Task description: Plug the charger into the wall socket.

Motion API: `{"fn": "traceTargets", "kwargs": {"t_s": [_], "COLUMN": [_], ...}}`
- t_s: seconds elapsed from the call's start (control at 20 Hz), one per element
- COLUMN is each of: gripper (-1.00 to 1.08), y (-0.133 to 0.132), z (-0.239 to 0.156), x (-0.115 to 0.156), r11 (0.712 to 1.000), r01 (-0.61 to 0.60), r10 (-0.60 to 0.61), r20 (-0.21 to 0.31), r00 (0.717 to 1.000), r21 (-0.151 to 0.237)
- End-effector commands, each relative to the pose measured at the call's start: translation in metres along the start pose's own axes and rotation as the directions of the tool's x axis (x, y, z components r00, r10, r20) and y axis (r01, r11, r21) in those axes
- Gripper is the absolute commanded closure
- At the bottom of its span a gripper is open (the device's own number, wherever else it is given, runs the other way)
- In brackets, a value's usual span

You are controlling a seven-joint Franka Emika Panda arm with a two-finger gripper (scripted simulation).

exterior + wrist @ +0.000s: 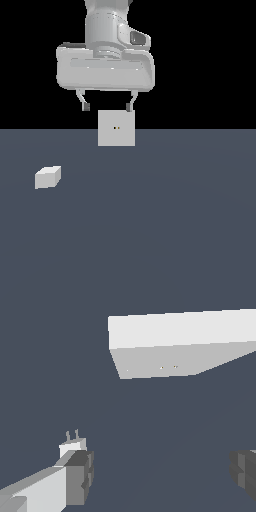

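While the white, glossy robot arm hung above the dark slate-blue worktop [150,210], its gripper [107,106] stood with the jaws spread wide, holding nothing. Its two thin fingers ended in small dark-grey blocky pads [86,106], one on either side above the top edge of the wall socket [116,128], a flat, upright, light-grey square plate with a smooth matte face and two tiny dark dots at its centre. The plate stood on the worktop beyond the open jaws, apart from both pads.

The charger [48,177], a small plain whitish-grey box with sharp edges and an untextured surface, lay on the worktop well apart from the socket, toward the exterior view's left and nearer the camera. In the wrist view the charger [73,446] peeped out from behind one finger pad [80,476], two thin grey prongs rising from its top, while the socket [180,341] showed as a thick pale slab.
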State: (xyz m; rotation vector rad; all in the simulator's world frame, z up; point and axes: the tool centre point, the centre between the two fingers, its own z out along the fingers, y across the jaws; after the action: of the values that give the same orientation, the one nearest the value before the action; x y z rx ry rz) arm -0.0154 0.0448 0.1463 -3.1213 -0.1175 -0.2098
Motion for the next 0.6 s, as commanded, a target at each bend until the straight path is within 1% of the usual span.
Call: {"fn": "traceTargets", "kwargs": {"t_s": [0.0, 0.55], "gripper": [-0.92, -0.92], "y": [-0.011, -0.06], "z": [0.007, 0.042], "x": [-0.007, -0.034], "r11": [1.0, 0.995], "r01": [0.017, 0.094], "r10": [-0.017, -0.09], "r20": [-0.025, -0.137], "r00": [1.0, 0.986], "r21": [0.004, 0.018]}}
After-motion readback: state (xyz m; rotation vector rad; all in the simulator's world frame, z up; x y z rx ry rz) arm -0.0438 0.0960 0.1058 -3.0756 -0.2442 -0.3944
